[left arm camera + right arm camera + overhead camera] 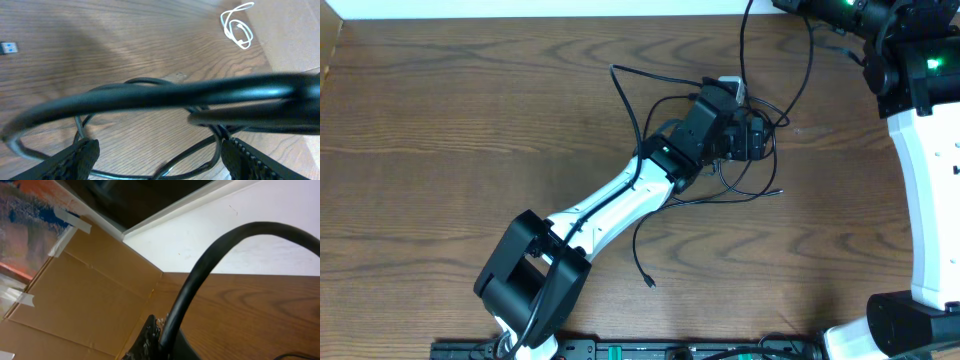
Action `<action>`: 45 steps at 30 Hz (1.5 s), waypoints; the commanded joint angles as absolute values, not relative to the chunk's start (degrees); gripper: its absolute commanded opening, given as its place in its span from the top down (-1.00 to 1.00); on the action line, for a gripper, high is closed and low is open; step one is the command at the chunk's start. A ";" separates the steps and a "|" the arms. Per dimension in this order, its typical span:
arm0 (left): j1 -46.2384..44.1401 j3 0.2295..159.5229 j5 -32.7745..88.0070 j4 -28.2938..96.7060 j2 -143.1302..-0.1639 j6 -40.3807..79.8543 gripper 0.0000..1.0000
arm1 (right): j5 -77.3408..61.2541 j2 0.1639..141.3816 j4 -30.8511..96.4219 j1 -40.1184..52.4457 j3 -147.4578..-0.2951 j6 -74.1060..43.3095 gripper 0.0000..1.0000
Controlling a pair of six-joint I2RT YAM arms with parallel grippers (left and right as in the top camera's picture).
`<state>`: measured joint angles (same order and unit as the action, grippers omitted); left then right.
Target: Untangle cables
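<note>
Worktop: brown wood-grain worktop [470,130], with a brown cardboard wall [75,295] at its edge.
Cables: thin black cables [150,97] lie tangled in loops on the far middle of the worktop. A thin white cable [239,34] lies coiled apart from those loops.
Left tool: the left tool [752,138] is low over the tangle with its jaws spread wide. Black loops cross between its fingers, and nothing is gripped.
Right tool: the right tool [156,341] is at the far right corner, closed on one of the thin black cables, which arches away from its fingers.
</note>
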<state>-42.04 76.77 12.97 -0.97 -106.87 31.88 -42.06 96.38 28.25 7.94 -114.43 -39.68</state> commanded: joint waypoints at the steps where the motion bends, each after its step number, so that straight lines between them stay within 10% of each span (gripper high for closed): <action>1: -42.24 76.64 12.84 -2.72 -107.59 34.65 -0.67 | -43.05 95.88 28.08 7.94 -114.65 -38.65 0.98; 18: -46.87 76.64 12.78 -3.36 -111.90 36.34 -0.43 | -43.07 95.88 28.14 8.23 -114.65 -38.48 0.98; 27: -46.70 76.66 12.82 -3.29 -112.79 36.05 0.33 | -41.74 95.88 29.67 8.67 -114.65 -35.90 0.98; 45: -33.28 76.66 16.05 27.00 -86.50 22.04 0.63 | -5.17 97.17 50.43 0.21 -114.63 -27.33 0.98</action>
<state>-36.84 76.38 15.40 25.08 -90.83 26.41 -11.62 96.40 49.36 2.48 -114.41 -29.36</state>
